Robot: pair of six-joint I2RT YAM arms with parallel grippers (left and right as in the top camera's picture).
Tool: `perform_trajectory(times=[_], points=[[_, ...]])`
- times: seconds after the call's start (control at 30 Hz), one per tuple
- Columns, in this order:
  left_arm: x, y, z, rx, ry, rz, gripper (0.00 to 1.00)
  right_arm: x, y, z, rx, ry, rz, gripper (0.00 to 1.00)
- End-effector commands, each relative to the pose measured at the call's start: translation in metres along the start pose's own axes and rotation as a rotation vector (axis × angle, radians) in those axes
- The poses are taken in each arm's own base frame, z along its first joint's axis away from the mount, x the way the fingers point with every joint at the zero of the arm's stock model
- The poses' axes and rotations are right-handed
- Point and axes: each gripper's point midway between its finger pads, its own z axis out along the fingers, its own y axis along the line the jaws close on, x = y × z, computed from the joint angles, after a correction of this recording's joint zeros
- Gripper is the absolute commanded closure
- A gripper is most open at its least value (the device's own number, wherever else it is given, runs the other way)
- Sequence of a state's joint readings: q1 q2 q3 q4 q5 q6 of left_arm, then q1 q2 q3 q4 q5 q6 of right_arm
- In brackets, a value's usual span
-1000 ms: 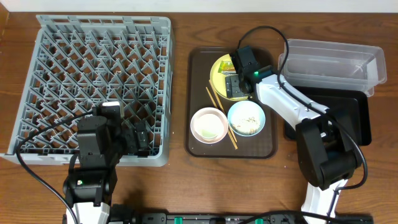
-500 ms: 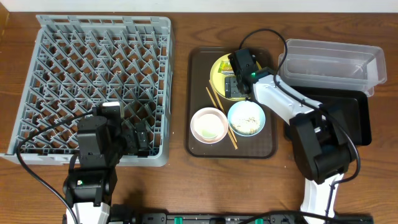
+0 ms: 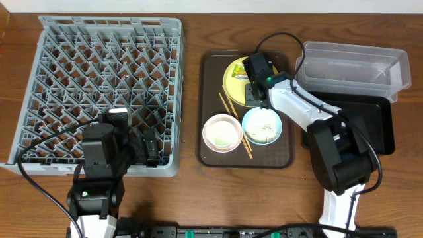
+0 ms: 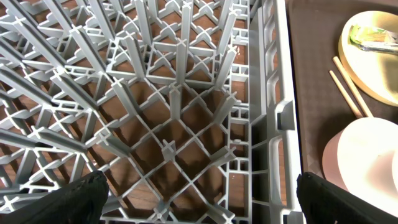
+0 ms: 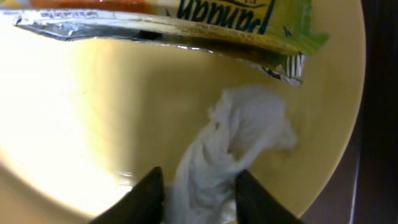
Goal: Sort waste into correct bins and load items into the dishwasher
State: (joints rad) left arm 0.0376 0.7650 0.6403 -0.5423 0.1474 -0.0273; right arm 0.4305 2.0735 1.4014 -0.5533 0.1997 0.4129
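My right gripper (image 5: 199, 196) is down on the round yellow plate (image 5: 93, 106), its jaws closed in against both sides of a crumpled white tissue (image 5: 239, 134). The yellow-green snack wrapper (image 5: 205, 18) lies on the plate just beyond the tissue. From overhead, the right gripper (image 3: 254, 84) covers the plate's (image 3: 232, 74) right half. The light blue bowl (image 3: 262, 125) holds rice-like scraps beside the pinkish-white bowl (image 3: 221, 132) and the chopsticks (image 3: 234, 122). My left gripper (image 4: 199, 199) hangs wide open over the near right corner of the grey dish rack (image 4: 180, 93).
The plate, bowls and chopsticks sit on a dark brown serving tray (image 3: 211, 155). A clear plastic tub (image 3: 350, 63) stands at the back right, with a black tray (image 3: 378, 125) in front of it. The right arm's cable loops over the tub's left side.
The right gripper's jaws have closed in on the white tissue after shifting slightly left over the plate. The left arm has not moved.
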Motion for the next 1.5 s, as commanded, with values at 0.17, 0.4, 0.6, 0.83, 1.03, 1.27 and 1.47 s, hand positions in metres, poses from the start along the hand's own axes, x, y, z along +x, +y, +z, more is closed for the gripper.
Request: perform_trajectory(times=[0.17,0.4,0.6,0.83,1.03,1.27,1.47], points=[[-0.010,-0.002,-0.005,0.004,-0.026,-0.007,0.01,-0.005,0.004,-0.001,-0.003,-0.024,-0.005,0.96],[-0.010,-0.002,-0.005,0.004,-0.026,-0.007,0.01,-0.029,0.007,-0.030,-0.031,-0.101,-0.067,0.99],[-0.010,-0.002,-0.005,0.004,-0.026,-0.007,0.01,-0.059,-0.002,-0.082,-0.067,-0.222,-0.030,0.99],[-0.010,-0.002,-0.005,0.004,-0.026,-0.007,0.01,-0.091,-0.052,-0.125,-0.046,-0.331,0.079,0.99],[-0.010,-0.002,-0.005,0.004,-0.026,-0.007,0.01,-0.101,-0.122,-0.122,0.036,-0.331,0.207,0.99],[-0.010,-0.002,-0.005,0.004,-0.026,-0.007,0.01,-0.097,-0.188,-0.117,0.114,-0.306,0.321,0.92],[-0.010,-0.002,-0.005,0.004,-0.026,-0.007,0.01,-0.101,-0.213,-0.118,0.138,-0.327,0.366,0.45]])
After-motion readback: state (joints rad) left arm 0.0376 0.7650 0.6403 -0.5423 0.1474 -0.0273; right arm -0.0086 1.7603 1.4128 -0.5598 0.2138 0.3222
